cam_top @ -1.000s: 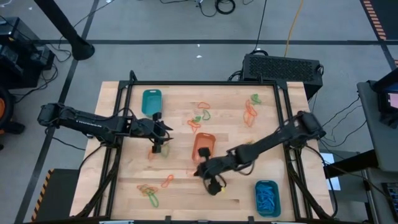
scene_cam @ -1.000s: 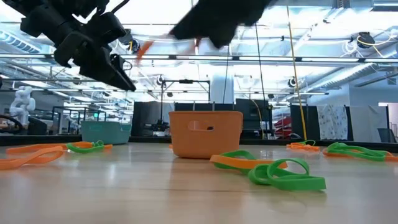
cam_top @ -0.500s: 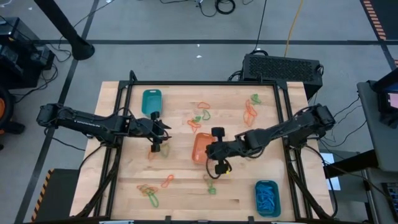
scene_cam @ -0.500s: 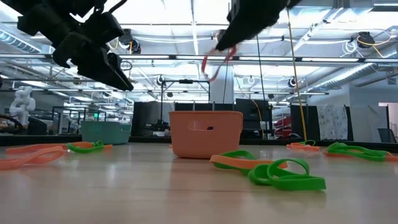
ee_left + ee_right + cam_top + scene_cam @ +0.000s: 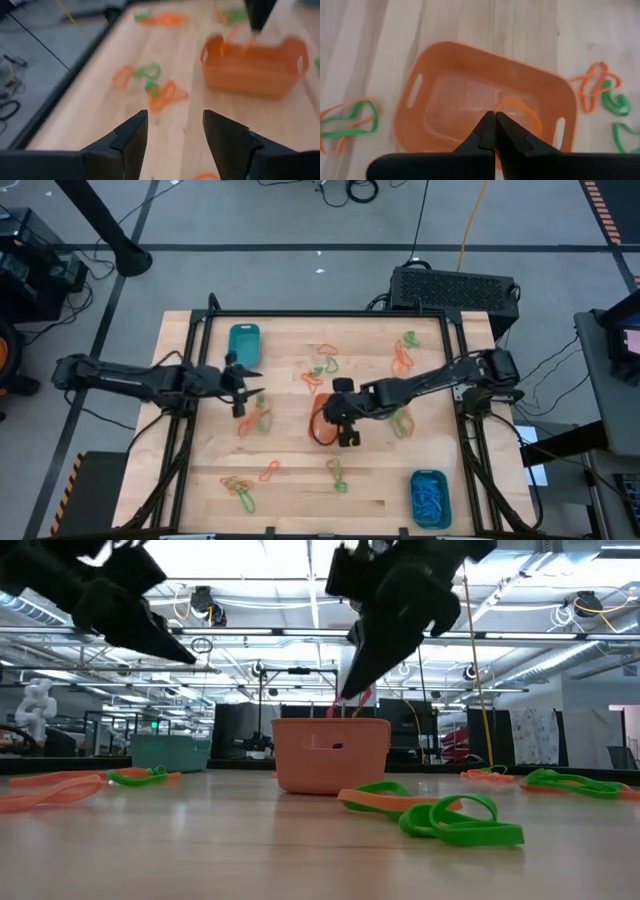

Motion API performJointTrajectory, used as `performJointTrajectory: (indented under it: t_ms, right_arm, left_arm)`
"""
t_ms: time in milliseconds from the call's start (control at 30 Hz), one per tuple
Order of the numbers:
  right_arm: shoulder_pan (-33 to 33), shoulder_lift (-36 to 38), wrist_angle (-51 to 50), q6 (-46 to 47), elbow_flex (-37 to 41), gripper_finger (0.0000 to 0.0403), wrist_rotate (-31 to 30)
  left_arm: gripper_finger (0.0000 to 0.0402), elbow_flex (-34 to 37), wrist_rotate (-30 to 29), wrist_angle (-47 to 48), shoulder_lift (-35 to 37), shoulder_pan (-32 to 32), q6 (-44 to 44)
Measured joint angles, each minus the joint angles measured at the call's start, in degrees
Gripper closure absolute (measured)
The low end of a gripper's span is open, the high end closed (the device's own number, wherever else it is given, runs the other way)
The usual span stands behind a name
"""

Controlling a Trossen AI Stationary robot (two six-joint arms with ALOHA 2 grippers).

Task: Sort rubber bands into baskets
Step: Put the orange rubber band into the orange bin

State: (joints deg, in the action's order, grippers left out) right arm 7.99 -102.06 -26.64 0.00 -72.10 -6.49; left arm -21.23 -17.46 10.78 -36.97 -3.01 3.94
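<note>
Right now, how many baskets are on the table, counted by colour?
Teal baskets: 2, one at the far left of the table, one at the near right corner with blue rubber bands inside.
Orange basket: 1, mid-table under the right hand.
Total: 3 baskets.

**Q:** where are your cams?

**Me:** One overhead looking straight down, one at tabletop level looking across, one per wrist. My right wrist cam sits close above the orange basket (image 5: pixel 485 107); all four catch it.
</note>
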Motion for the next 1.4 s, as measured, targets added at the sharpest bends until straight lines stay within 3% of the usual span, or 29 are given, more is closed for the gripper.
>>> performJointTrajectory:
  t_ms: [200, 300, 567, 767, 1000, 1200, 1400]
  right_arm:
    - [-2.6, -1.0, -0.7, 2.4, 0.0, 0.0398, 5.3]
    - [-3.4, -0.9, -1.1, 5.2, 0.0, 0.0386, 5.4]
    - [-4.6, -0.7, -4.0, 9.0, -0.1, 0.0334, 5.4]
    - [-5.6, -0.4, -14.3, 10.6, -6.7, 0.0302, 5.3]
    - [-7.0, 1.3, -30.6, 14.0, -12.7, 0.0296, 5.3]
    - [-12.0, 8.5, -33.1, 17.2, -7.5, 0.0304, 1.2]
    - [-19.8, 19.8, -31.8, 29.5, 8.8, 0.0307, -1.7]
  left_arm:
    - [0.0204, 3.0, 5.1, -9.9, 7.6, 0.0, -0.1]
    - [0.0204, 3.0, 8.7, -10.5, 7.6, 0.0, 0.9]
    - [0.0204, 3.0, 8.7, -10.2, 4.7, 0.0, 3.2]
    - [0.0204, 3.0, 7.8, -10.3, 4.4, 0.0, 4.4]
    - [0.0204, 3.0, 9.1, -14.9, 0.8, 0.0, 3.9]
    - [0.0204, 3.0, 11.4, -19.1, -5.9, 0.0, 4.4]
    - [0.0204, 3.0, 13.1, -16.7, -8.7, 0.0, 7.2]
